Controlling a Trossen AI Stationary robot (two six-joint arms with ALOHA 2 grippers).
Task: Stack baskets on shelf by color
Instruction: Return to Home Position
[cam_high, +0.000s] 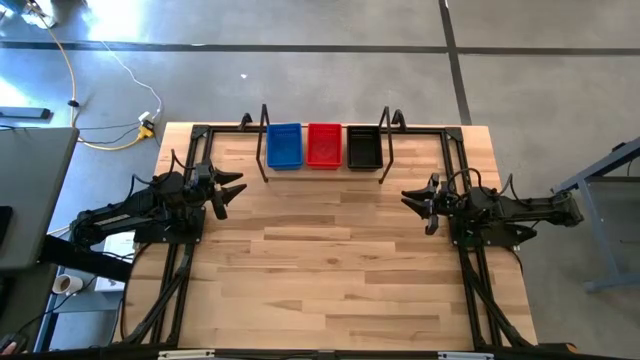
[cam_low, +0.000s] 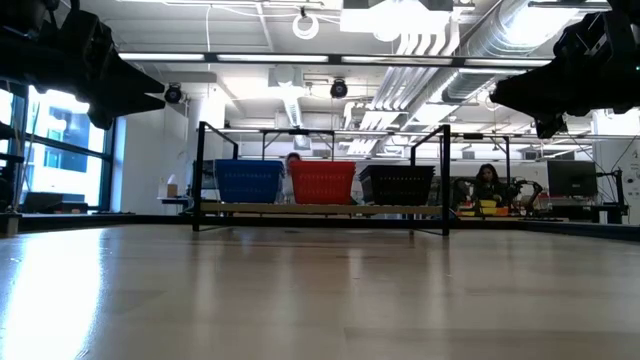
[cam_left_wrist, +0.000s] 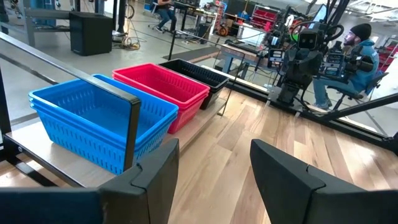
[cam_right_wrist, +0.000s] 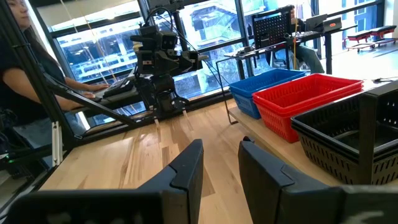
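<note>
Shelf (cam_low: 320, 209) at the table's (cam_high: 330, 270) far edge, blue baskets (cam_high: 284, 146) stacked on its left, red baskets (cam_high: 323, 145) in the middle, black baskets (cam_high: 363, 147) on the right, left gripper (cam_left_wrist: 214, 149) over the table's left side, fingers apart and empty, right gripper (cam_right_wrist: 221, 148) over the right side, likewise apart.

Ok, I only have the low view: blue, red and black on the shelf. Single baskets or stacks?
Observer: Stacks. The left wrist view shows the blue baskets nested, several rims one above another.
Operator: Are the end effectors holding anything?
Observer: No. The left end effector and right end effector are both open and empty.
Operator: Where are they?
Observer: From above, each hangs over its own side of the table, apart from the shelf.
</note>
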